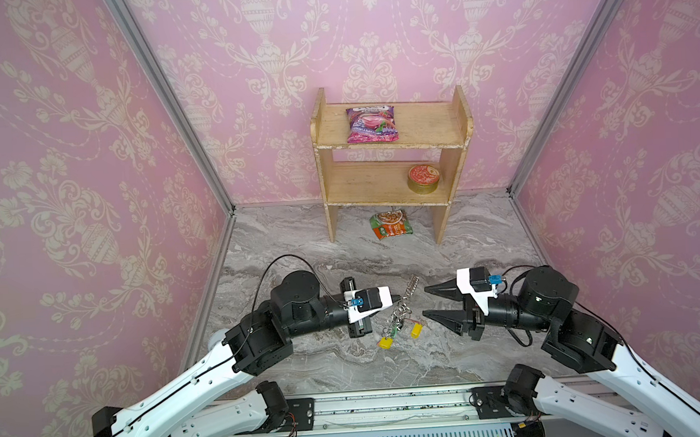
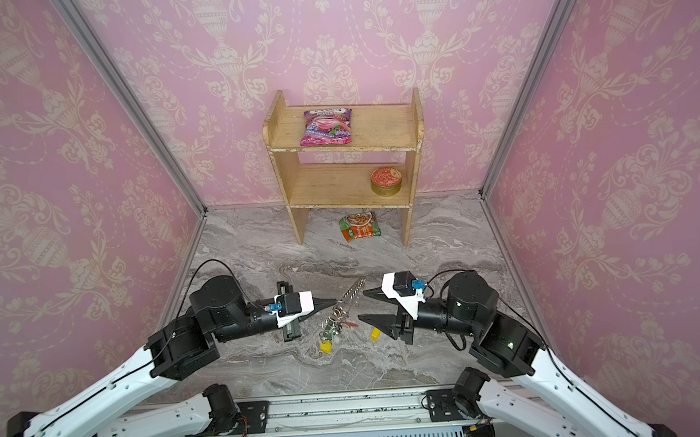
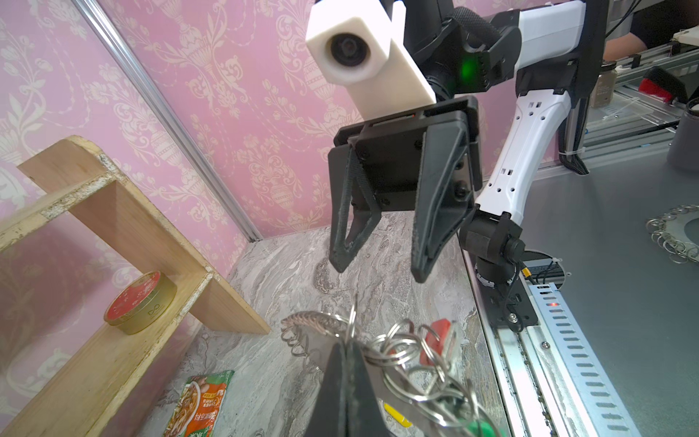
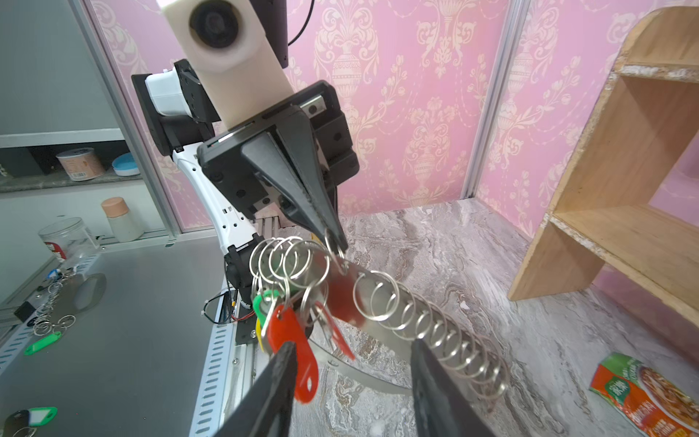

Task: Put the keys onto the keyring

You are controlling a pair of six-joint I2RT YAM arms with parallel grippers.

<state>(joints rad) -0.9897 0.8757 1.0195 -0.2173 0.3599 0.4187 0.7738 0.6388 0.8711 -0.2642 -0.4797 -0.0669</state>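
- Plainly, in both top views the left gripper (image 1: 398, 297) is pinched fully together on the keyring (image 1: 411, 285), which slants away from its tips above the marble table (image 1: 349, 365).
- The keys (image 1: 385, 343) dangle in a bunch below that grip, the yellow tags lowest. Whether they touch the table I cannot tell.
- The right gripper (image 1: 425, 301) faces in from the other side with its jaws roughly half apart and nothing between them, its tips just beside the ring. A top view shows the same: left gripper (image 2: 334, 300), keyring (image 2: 354, 289), right gripper (image 2: 362, 305).
- In the left wrist view, the left gripper (image 3: 348, 342) has no gap between its jaws and a silver loop of the keyring (image 3: 302, 325) is nipped at the very tip. The right gripper (image 3: 380, 270) hangs opposite, spread and empty.
- In the right wrist view, the left gripper (image 4: 336, 242) clamps one loop at the ring's edge. The keyring (image 4: 435, 329) runs across in front of the parted jaws of the right gripper (image 4: 354, 345).
- A red-tagged key (image 4: 291, 336) hangs against one right finger (image 4: 280, 378); whether they touch is unclear.
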